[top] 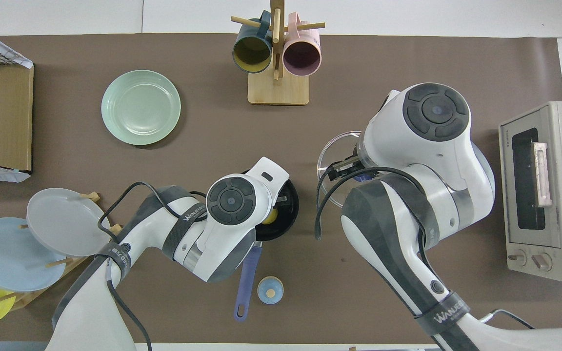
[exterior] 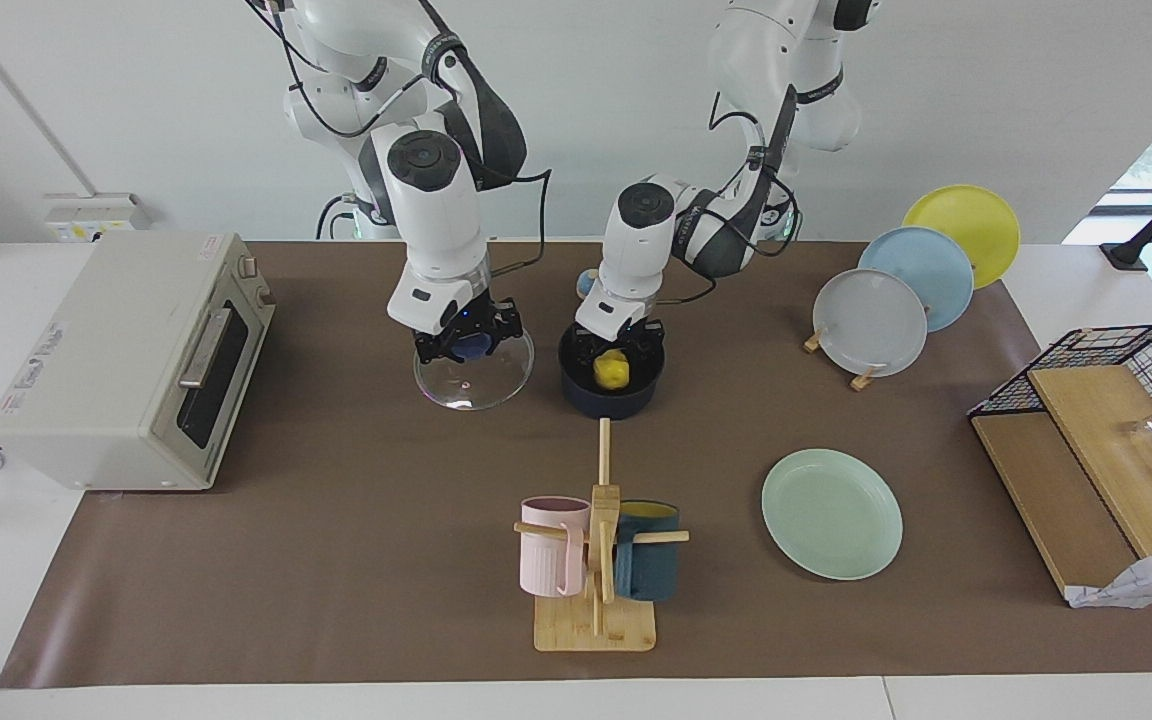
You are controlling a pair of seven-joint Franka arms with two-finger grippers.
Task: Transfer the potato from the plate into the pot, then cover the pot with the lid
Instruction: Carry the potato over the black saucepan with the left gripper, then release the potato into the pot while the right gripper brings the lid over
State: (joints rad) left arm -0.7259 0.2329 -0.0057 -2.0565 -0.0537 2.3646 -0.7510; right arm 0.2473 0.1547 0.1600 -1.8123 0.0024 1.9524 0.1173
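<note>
Potato: the potato (exterior: 612,370) lies inside the pot (exterior: 612,402), low against its black inside; the transfer step looks done.
Plate: the plate (exterior: 831,513) has nothing on it. In the overhead view it is at about 10 o'clock from the pot, well apart.
Left gripper: the left gripper (exterior: 621,345) hangs directly over the pot opening, just above the potato. Whether it has let go of the potato, I cannot tell.
Right gripper: the right gripper (exterior: 466,340) is closed tight on the blue knob (exterior: 472,346) of the lid (exterior: 473,385) and carries it in the air, a little tilted.
Lid position: in the overhead view, at about 2 o'clock from the pot, just beside it but not over it.
How the lid will handle: glass with a metal rim, so probably stiff, rather heavy and breakable. The knob is the only good place to hold it, because the rim is thin and smooth.
How the potato will handle: it looks glossy and rounded, likely light and slippery.
Next need: I think the left gripper must rise clear before the lid goes flat on the pot.
Risk: the lid may knock the left arm.
</note>
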